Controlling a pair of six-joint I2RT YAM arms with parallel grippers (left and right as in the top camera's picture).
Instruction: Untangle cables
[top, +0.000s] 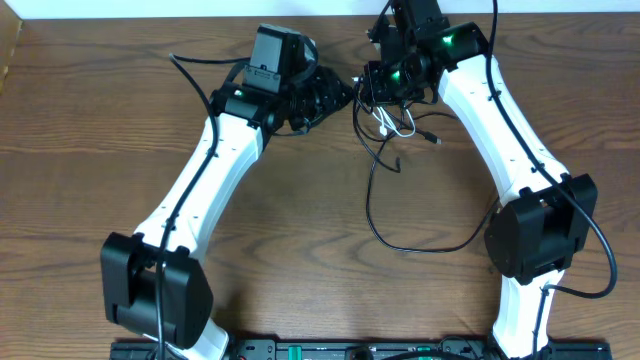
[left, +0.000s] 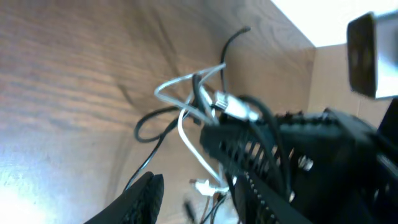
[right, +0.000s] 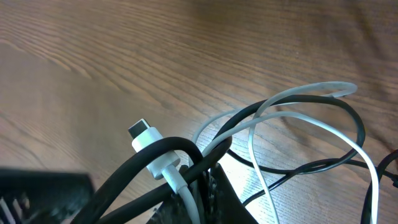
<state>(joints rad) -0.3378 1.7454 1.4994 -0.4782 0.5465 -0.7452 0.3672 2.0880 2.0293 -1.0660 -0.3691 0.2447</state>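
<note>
One wide table (top: 300, 200) of brown wood grain carries everything. Two white-shelled robot arms with black joints reach from the near edge toward the far middle, the left arm (top: 205, 180) slanting in from one side and the right arm (top: 490, 110) from the other, so their tips nearly meet close to the far edge.

Between those tips sits the tangle of thin flexible cables (top: 385, 115), black and white strands looped through each other. The right jaws are clenched on the bunch: in the right wrist view, black strands and a white one run together into the black fingers. The left jaws stand parted just beside the tangle, and I see no strand pinched between them.

From the knot, the long black cable (top: 368, 205) runs lengthwise toward the near edge, then bends in a broad curve toward the right arm's base and lies flat on the wood. The shorter white cable (right: 323, 88) stays at the knot, with its narrow loop stretched out sideways from the right jaws.

A white plug with a metal tip (right: 144, 132) sticks up out of the clenched bunch, pointing away from the fingers. A small dark plug end (top: 434, 139) lies just right of the knot.

Bare wood spreads between the arms toward the near edge, while the far edge lies close behind the knot.
</note>
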